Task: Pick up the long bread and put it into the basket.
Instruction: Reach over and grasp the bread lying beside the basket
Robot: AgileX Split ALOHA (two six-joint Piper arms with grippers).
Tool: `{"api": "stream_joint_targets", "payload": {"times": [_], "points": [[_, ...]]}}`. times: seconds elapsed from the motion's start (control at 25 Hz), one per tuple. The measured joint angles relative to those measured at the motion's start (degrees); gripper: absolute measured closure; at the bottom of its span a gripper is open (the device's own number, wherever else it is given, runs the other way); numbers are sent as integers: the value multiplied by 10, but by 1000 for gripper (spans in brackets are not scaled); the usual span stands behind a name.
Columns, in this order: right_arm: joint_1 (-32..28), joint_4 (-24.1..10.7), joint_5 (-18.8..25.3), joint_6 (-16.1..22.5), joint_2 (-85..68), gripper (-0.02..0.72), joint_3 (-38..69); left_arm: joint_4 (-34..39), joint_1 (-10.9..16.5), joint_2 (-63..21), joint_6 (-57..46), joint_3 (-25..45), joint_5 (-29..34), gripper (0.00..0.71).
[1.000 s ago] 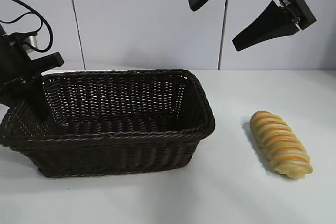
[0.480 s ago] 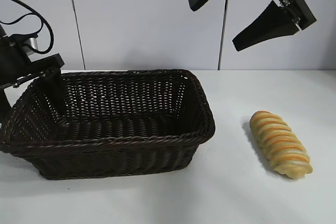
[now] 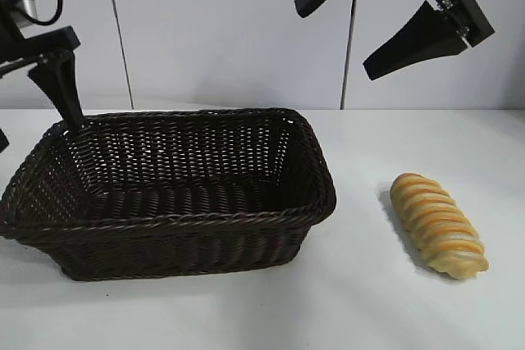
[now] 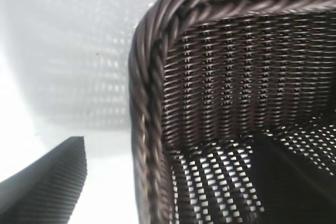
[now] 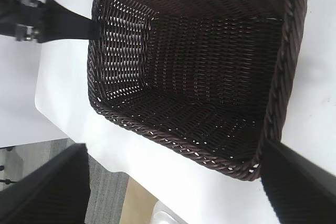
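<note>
A: Ext view first. Where's the long bread (image 3: 437, 225)?

B: Lower right of frame, lying flat on the white surface (image 3: 361, 301), well apart from the basket (image 3: 176, 194). Nothing touching it.

A: Basket?

B: Big dark wicker one, left and centre of frame, sitting on the surface. Inside looks empty.

A: Left claw (image 3: 29, 108)?

B: Upper left of frame, above the basket's far-left corner. One dark finger (image 3: 61, 84) points down, tip just over the rim; the other finger is mostly cut off at the frame edge. Spread wide, holding nothing.

A: Right claw (image 3: 332, 38)?

B: Top right of frame, high over the surface, above the gap btw basket and bread. Fingers spread wide, nothing btw them.

A: Left wrist view?

B: Basket corner fills the right and centre: braided rim (image 4: 152, 77) w/ the woven wall dropping inside. One ribbed finger (image 4: 47, 182) at lower left, over the bare surface outside the rim; the other is a dark shape at lower right, over the basket's inside. So the claw straddles the rim, spread, not touching it as far as I can tell.

A: Right wrist view?

B: Whole basket seen from above, nothing in it. Own fingers are dark shapes at lower left (image 5: 47, 187) and lower right, wide apart. Left claw shows at upper left of frame, by the basket's corner. Bread isn't in this view.
</note>
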Motion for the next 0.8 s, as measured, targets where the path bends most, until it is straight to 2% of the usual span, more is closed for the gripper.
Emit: {"api": "stream_joint_targets", "payload": {"times": [0.4, 0.56, 0.68, 0.8], "points": [[0, 0, 0, 0, 0, 93, 0, 21, 0, -74, -17, -1, 10, 95], [0, 0, 0, 0, 0, 93, 0, 79, 1, -114, -57, -1, 12, 95], [0, 0, 0, 0, 0, 93, 0, 167, 25, -144, -108, -1, 15, 95], [0, 0, 0, 0, 0, 93, 0, 228, 72, -174, -134, -1, 25, 95]]}}
